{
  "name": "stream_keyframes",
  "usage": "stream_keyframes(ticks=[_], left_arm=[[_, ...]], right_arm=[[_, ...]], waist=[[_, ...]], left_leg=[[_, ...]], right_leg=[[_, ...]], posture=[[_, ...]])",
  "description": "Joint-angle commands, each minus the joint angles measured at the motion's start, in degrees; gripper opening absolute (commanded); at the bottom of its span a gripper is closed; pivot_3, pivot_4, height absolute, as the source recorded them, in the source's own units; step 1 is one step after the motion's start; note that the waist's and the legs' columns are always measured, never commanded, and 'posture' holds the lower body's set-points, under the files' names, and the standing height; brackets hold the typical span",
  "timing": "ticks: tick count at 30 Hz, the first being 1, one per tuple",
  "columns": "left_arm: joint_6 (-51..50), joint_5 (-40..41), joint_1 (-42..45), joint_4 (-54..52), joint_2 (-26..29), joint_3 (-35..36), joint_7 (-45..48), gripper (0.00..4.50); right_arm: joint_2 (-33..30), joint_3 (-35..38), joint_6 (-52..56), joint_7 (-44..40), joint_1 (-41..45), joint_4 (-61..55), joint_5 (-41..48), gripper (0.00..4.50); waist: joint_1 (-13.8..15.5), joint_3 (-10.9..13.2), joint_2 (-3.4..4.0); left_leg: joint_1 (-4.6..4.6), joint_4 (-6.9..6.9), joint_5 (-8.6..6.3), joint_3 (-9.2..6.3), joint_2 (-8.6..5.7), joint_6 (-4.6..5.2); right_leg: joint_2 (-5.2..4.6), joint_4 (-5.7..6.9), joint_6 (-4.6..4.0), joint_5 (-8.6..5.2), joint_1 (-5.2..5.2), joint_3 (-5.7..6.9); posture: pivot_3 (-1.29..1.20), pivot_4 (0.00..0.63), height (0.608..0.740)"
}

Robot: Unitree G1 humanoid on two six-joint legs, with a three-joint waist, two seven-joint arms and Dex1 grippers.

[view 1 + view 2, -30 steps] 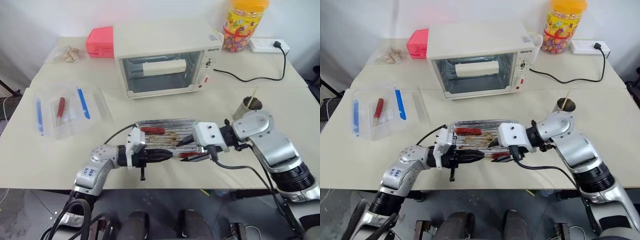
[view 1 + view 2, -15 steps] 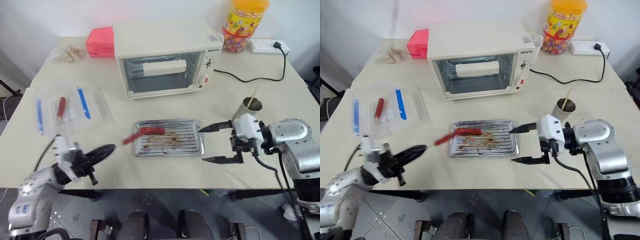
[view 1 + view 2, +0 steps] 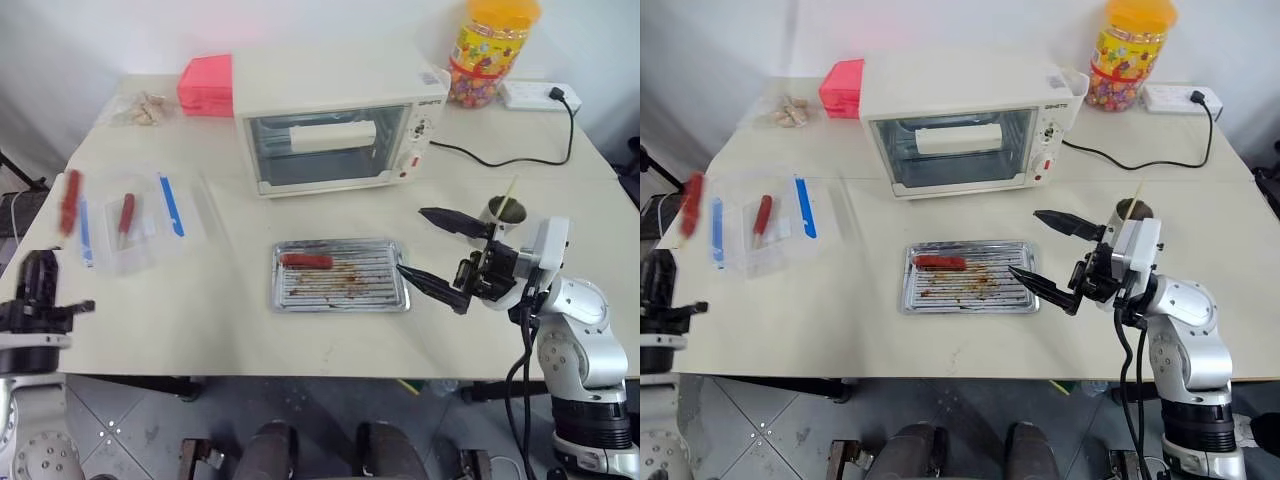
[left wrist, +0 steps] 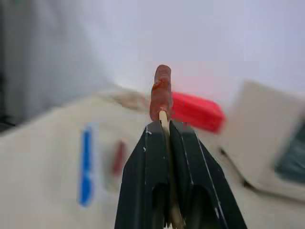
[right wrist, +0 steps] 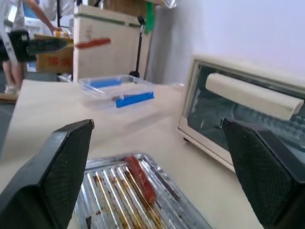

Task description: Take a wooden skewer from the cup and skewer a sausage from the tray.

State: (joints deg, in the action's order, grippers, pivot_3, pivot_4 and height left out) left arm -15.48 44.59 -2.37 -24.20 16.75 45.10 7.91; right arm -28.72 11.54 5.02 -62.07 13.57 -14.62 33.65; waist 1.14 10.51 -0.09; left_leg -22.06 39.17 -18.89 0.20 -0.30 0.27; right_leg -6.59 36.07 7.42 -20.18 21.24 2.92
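I read the left hand (image 4: 167,157) with its fingers pressed together on the skewer (image 4: 164,125), and a sausage (image 4: 160,91) sits impaled on the tip. That hand is off the worktop (image 3: 230,320) edge, well left of the tray (image 3: 338,300). The right hand (image 3: 440,250) is spread wide and empty, just right of the tray and beside the cup (image 3: 503,211). A second sausage (image 3: 306,261) lies in the tray, near its far left corner.

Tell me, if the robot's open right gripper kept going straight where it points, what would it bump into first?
Probably the toaster oven, though depth is hard to judge. The right gripper passes above the tray.
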Motion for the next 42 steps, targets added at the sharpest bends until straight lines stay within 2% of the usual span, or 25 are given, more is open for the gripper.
stream_keyframes(ticks=[1,5,10,17,21,27,29,32,36,39,42], left_arm=[[-2.42,-3.26,5.62,4.64,5.17,-1.62,-4.84,0.0],[-6.13,-7.01,12.37,12.45,10.24,-5.96,-6.57,0.0],[-7.15,-10.99,18.58,22.4,13.23,-9.42,-6.41,0.0],[-7.8,-12.64,22.97,27.38,13.64,-12.05,-4.62,0.0],[-6.47,-12.21,22.43,25.02,12.38,-11.23,-4.15,1.07],[-4.48,-8.84,17.36,18.17,11.72,-7.45,-0.1,2.96],[-2.71,-7.91,14.75,15.91,13.34,-7.42,5.91,3.59],[-0.77,-5.47,10.11,11.91,17.68,-9.16,20.06,4.44],[-2.66,-3.34,5.8,10.04,25.46,-13.87,37.39,4.48],[2.69,-9.31,1.67,9.32,30.83,-21.58,49.63,4.48],[9.67,-14.19,-0.77,10.71,31.52,-27.29,56.1,4.48]], right_arm=[[0.01,-0.04,-0.69,1.45,0.29,-3.75,1.29,4.45],[0.1,-0.68,0.31,3.3,1.64,-5.3,2.22,4.45],[-0.24,-1.99,0.79,4.35,1.69,-7.39,2.64,4.45],[-0.14,-3.16,0.5,4.87,1.66,-8.49,2.43,4.45],[-0.28,-3.72,0.36,4.95,1.5,-9.02,2.38,4.5],[-2.03,-3.35,0.83,3.88,-0.2,-9.5,2.39,4.5],[-3.43,-2.94,1.05,2.93,-0.69,-9.05,2.49,4.5],[-6.25,-1.35,1.11,1.12,-2.12,-7.79,2.67,4.5],[-10.28,1.8,0.09,-3.02,-5.7,-4.7,2.75,4.5],[-11.87,3.27,-2.33,-6.46,-9.94,-2.12,1.54,4.5],[-11.97,2.51,-4.31,-8.12,-12.57,-1.1,0.17,4.5]], waist=[[0.18,-0.01,-0.02],[0.13,-0.03,-0.04],[-0.26,-0.04,-0.06],[-0.49,-0.07,-0.13],[-0.85,-0.07,-0.13],[-1.2,-0.08,-0.14],[-1.2,-0.08,-0.14],[-1.26,-0.08,-0.14],[-0.67,-0.08,-0.14],[-0.63,-0.09,-0.11],[-1.09,-0.08,-0.04]], left_leg=[[0.0,0.0,0.0,0.01,0.01,0.01],[0.0,0.0,0.01,0.02,0.0,0.01],[-0.02,-0.09,0.01,0.08,0.02,0.0],[-0.04,-0.09,0.01,0.09,0.02,-0.01],[-0.04,-0.09,0.01,0.09,0.03,-0.01],[-0.04,-0.09,0.01,0.07,0.03,-0.01],[-0.04,-0.09,0.01,0.08,0.03,-0.01],[-0.04,-0.09,0.01,0.09,0.05,-0.01],[-0.04,-0.09,0.01,0.04,0.02,0.0],[0.0,-0.11,-0.01,0.05,0.02,0.02],[0.03,-0.21,-0.01,0.11,0.02,0.02]], right_leg=[[0.01,-0.01,0.01,0.01,0.0,0.02],[0.03,0.05,0.01,0.01,0.06,0.01],[0.05,0.09,0.01,0.0,0.2,0.0],[0.03,0.1,0.01,0.0,0.22,0.05],[0.02,0.11,0.01,0.0,0.22,0.05],[-0.01,0.11,0.01,0.0,0.22,0.05],[-0.01,0.1,0.01,0.0,0.22,0.04],[0.0,0.05,0.01,0.0,0.21,0.03],[-0.09,-0.06,0.0,0.0,0.07,0.01],[-0.1,-0.1,-0.01,0.0,0.01,-0.09],[-0.07,-0.13,-0.01,0.0,0.02,-0.09]], posture=[[0.0,0.15,0.74],[0.0,0.15,0.74],[0.0,0.15,0.74],[0.0,0.15,0.74],[0.0,0.15,0.74],[0.0,0.15,0.74],[0.0,0.15,0.74],[0.0,0.15,0.74],[0.0,0.15,0.74],[0.0,0.15,0.74],[0.0,0.15,0.74]])
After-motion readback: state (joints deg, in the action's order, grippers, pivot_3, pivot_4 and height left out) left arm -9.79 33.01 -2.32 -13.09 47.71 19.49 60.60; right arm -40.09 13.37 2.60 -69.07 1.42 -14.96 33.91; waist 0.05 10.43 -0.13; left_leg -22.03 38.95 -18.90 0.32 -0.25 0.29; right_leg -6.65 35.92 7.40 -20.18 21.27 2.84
